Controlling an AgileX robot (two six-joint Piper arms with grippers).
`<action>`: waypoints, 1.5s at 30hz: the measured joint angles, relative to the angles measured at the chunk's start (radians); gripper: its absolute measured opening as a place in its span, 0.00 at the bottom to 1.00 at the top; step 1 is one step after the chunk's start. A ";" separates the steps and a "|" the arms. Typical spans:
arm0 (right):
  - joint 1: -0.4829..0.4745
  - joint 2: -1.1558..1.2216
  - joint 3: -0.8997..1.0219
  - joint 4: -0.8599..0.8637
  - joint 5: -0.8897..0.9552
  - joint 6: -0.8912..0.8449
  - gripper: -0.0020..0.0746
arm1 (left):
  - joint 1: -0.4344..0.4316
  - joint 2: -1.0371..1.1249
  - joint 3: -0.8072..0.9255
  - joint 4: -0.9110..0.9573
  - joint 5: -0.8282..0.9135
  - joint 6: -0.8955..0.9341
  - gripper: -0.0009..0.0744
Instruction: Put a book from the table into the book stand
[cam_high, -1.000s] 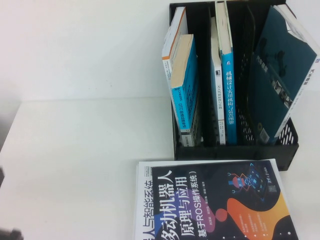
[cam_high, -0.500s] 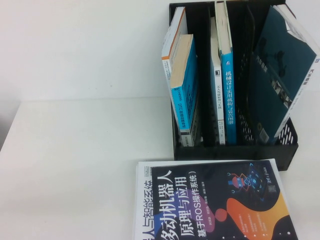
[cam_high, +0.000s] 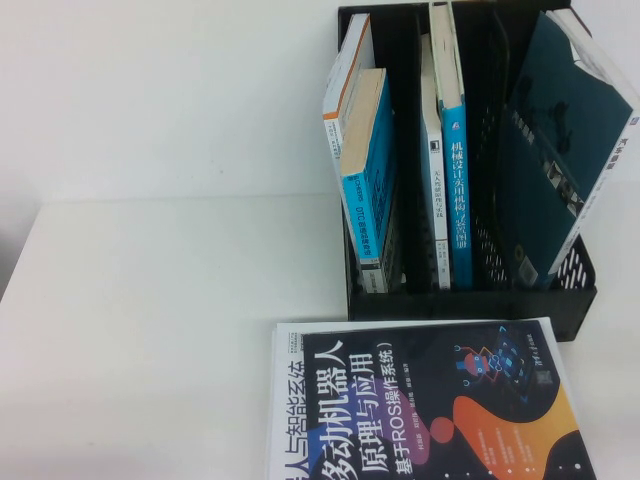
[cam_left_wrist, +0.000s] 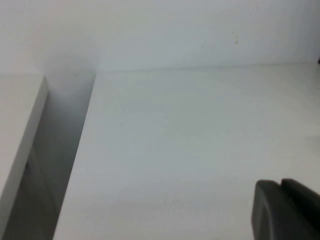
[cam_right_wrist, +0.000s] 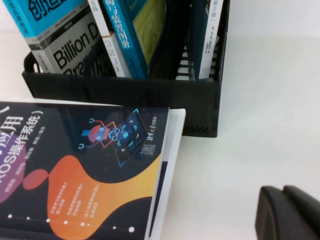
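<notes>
**Book stands in the rack; task looks done**

The book (cam_high: 458, 180) stands upright in a middle slot of the book stand (cam_high: 470, 300), far right on the table (cam_high: 150, 320). The left gripper (cam_left_wrist: 285, 210) hangs over bare tabletop, and the right gripper (cam_right_wrist: 287, 212) is near the black book (cam_high: 430, 410). Only a dark edge of each shows, so I cannot tell their grip; probably nothing is held.

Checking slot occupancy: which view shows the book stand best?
High view: the whole book stand, every slot and book in it. Right wrist shows only its near wall and parts of the books, right pincer at the frame corner. Left wrist shows none of it, only table and left pincer.
</notes>
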 joint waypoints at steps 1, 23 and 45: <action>0.000 0.000 0.000 0.000 0.000 0.000 0.04 | 0.000 -0.027 0.026 -0.015 -0.011 0.000 0.01; 0.000 0.000 0.000 0.000 0.000 0.000 0.04 | 0.009 -0.152 0.039 0.267 0.179 -0.344 0.01; 0.000 0.000 0.000 0.000 0.000 0.000 0.04 | -0.022 -0.152 0.037 0.285 0.183 -0.321 0.01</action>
